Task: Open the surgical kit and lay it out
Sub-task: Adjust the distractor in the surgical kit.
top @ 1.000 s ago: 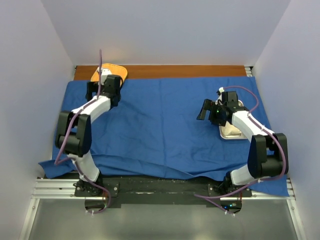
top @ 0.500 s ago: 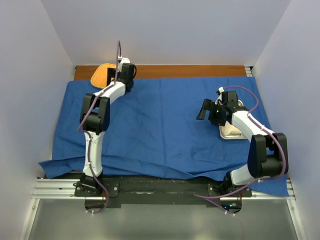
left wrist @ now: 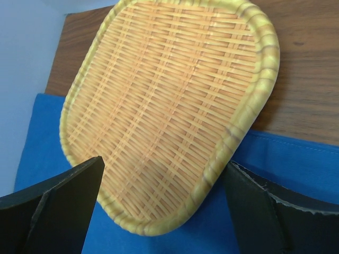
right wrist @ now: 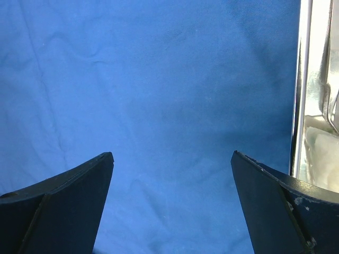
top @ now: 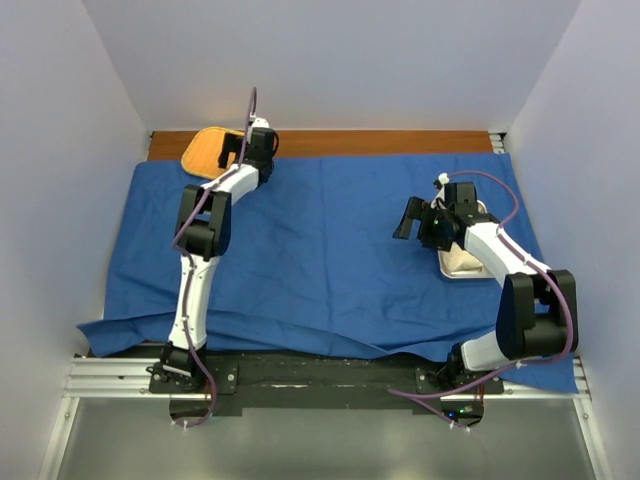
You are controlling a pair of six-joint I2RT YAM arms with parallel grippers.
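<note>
**Half done at best: kit unwrapped, nothing laid out**

Can see blue cloth wrap [top: 330,250] spread open & nearly flat over table [top: 380,143], w/ a few creases and some rumpling along near edge. Reckon opening step finished.

Spotting steel tray [right wrist: 303,84] on wrap at right side, just beside right hand [right wrist: 172,154]. Inside it, pale lump [top: 461,260], prob. gauze pack. Glimpsing thin metal bits [right wrist: 329,100] at far right of wrist view, poss. scissors/forceps, but too cropped to tell. Seeing nothing set out on cloth outside tray, so judging layout as not yet begun.

Right hand: spread wide, gripping nothing, hovering over bare cloth w/ tray rim at right edge of its view.

Left hand [left wrist: 163,164]: spread wide too, empty, up at far left corner, aimed at orange woven mat [left wrist: 169,90]. Mat mostly on bare wood, near corner overlapping wrap's back edge. Not part of kit.

Left to do, as a guess: lift instruments + gauze out of tray, place apart on cloth, maybe smooth creases.
</note>
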